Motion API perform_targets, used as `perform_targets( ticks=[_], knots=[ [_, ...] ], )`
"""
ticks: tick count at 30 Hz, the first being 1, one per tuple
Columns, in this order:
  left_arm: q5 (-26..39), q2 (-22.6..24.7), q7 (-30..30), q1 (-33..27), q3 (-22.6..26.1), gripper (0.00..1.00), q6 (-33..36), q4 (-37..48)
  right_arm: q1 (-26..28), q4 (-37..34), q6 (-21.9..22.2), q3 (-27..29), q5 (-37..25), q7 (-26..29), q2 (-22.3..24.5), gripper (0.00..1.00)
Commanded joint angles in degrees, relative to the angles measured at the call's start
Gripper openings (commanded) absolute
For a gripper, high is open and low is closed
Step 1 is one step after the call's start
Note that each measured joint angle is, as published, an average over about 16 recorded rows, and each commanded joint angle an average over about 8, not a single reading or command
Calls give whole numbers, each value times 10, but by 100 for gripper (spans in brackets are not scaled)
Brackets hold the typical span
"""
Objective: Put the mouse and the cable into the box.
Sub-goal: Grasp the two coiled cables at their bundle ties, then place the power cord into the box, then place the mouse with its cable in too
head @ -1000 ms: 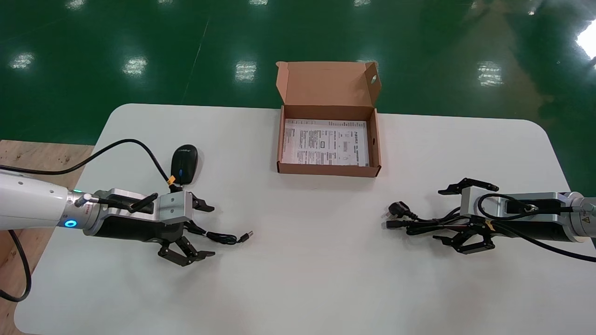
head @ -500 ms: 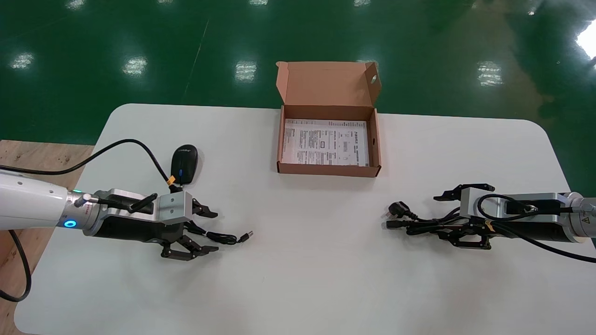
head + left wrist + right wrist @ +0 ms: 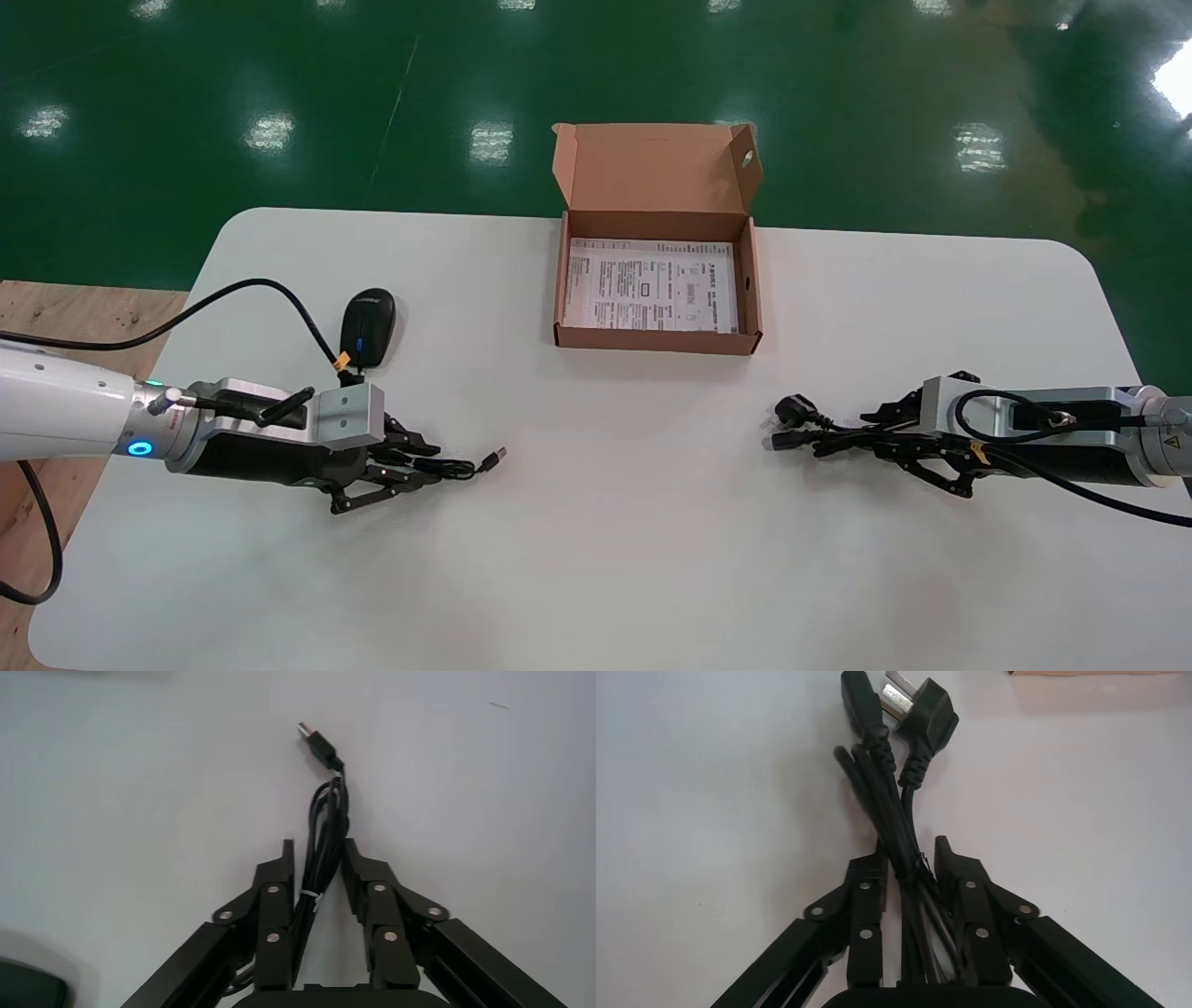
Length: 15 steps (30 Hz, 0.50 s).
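A black mouse (image 3: 367, 326) lies on the white table at the left. Its bundled cable (image 3: 325, 811) ends in a USB plug (image 3: 496, 457). My left gripper (image 3: 424, 463) lies low over the table just in front of the mouse, and in the left wrist view the left gripper (image 3: 318, 850) is still closing around that bundle. At the right lies a tied black power cable (image 3: 888, 804) with its plug (image 3: 792, 410) pointing left. My right gripper (image 3: 880, 436) (image 3: 909, 850) is still closing around it. The open cardboard box (image 3: 652, 340) stands at the back centre.
A printed sheet (image 3: 652, 284) covers the box floor, and the lid stands upright behind it. The white table (image 3: 605, 522) stretches between both arms and the box. A wooden pallet (image 3: 56, 317) sits beyond the table's left edge.
Both grippers stood wide open over their cable bundles a second ago. Their fingers have closed in steadily and are about to pinch the bundles. The power plug shifted slightly.
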Motion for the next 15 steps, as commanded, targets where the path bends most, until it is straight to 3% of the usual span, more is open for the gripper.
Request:
perform_targets(
  ticks=[1,9,15],
  knots=[
    [0,0,0,0,0,0,0,0,0,0,0,0,0,0,0,0],
    [-5,-3,-2,-10,-3,0,9,-5,5,4,-4,1,1,-1,2,0],
    [-15,-17,-13,-63,-11,0,49,-34,48,29,-30,6,8,0,18,0]
  ],
)
